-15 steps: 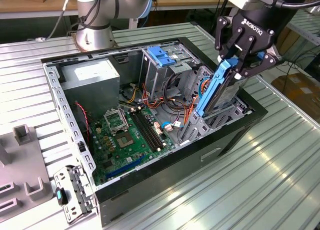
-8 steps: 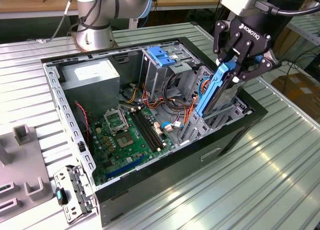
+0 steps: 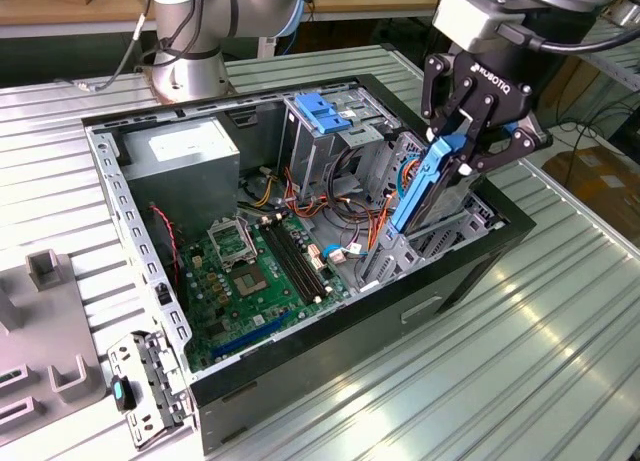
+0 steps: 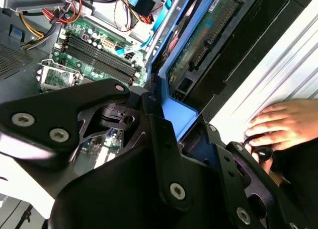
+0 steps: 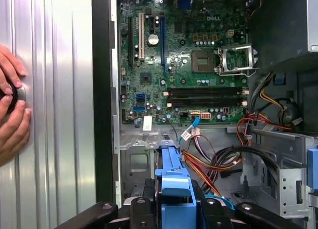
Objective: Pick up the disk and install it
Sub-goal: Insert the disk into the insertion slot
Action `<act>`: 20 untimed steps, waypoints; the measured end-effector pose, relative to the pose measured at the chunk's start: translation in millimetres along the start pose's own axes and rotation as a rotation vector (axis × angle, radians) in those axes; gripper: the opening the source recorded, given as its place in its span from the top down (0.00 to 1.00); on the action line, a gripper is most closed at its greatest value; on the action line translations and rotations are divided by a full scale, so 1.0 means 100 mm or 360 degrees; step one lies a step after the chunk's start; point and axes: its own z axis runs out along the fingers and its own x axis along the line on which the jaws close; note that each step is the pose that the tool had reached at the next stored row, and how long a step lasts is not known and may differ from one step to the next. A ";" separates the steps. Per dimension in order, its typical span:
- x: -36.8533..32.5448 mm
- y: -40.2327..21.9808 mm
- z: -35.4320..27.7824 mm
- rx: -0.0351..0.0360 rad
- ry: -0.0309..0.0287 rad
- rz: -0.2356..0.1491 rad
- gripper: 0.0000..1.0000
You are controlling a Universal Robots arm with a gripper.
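One open computer case [image 3: 330, 381] lies on the ribbed metal table [image 3: 530, 361], and you can look straight into it. A green motherboard [image 3: 250, 271] covers its floor and a grey power supply [image 3: 185, 156] fills the far corner. A bare blue bracket [image 3: 322, 111] sits atop the drive cage, with red and orange cables [image 3: 345, 196] strung below it. Your hand [image 3: 462, 151] is clamped on the disk [image 3: 420, 191], which hangs tilted with its lower end down at the drive bay [image 3: 440, 246], on the exterior view's right side of the case. In the first wrist view its blue side rail [image 5: 174, 184] sits between the black jaws. A person's fingers [image 4: 283, 122] rest on the table just outside the case wall. Your arm's base [image 3: 190, 61] stands behind the case.
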 end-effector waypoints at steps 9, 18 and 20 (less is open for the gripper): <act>0.001 -0.001 0.126 0.0000 0.00001 0.0000 0.63; 0.002 -0.002 0.252 0.0000 0.00000 0.0000 0.63; 0.003 -0.002 0.277 0.0000 0.00000 0.0000 0.63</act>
